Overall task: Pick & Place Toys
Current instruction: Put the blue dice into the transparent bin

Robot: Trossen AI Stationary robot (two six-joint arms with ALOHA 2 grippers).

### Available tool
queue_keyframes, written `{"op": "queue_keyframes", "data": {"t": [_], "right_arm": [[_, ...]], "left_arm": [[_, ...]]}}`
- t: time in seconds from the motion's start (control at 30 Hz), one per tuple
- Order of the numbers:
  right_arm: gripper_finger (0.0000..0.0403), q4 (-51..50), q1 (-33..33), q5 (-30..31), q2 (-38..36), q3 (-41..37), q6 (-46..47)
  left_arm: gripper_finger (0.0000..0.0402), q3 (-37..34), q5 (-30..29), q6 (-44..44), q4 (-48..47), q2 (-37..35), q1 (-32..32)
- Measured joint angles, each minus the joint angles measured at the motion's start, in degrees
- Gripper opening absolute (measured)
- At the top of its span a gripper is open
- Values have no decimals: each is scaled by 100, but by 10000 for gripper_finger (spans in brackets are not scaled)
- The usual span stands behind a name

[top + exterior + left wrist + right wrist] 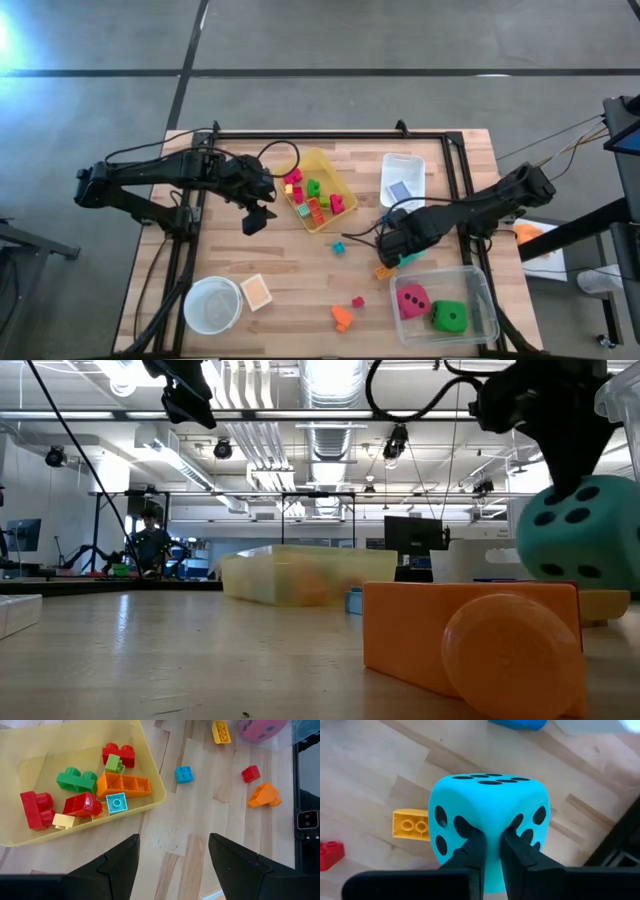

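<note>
Your right gripper (489, 851) is pinching the teal die (487, 815) near the table's (290, 270) right edge, just beside the clear bin (480, 290). Your left gripper (172, 855) hangs spread over bare wood to the left of the yellow bin, blocks (122, 785) inside it.

The left gripper (254, 221) is hanging over bare wood at nine o'clock of the yellow bin (341, 184) of blocks. The right gripper (396, 252) is sitting at twelve o'clock of the clear bin (484, 290), which is holding a pink die (412, 299) and a green die (449, 317).
</note>
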Motion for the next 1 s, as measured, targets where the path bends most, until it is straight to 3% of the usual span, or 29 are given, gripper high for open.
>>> {"op": "queue_keyframes", "data": {"t": [0.47,1.0], "right_arm": [[9,-487,-7,471,-15,983,-497],[8,-1119,73,529,-47,2356,-1147]], "left_arm": [[240,-2,0,0,0,0,0],[240,-2,0,0,-4,0,4]]}}
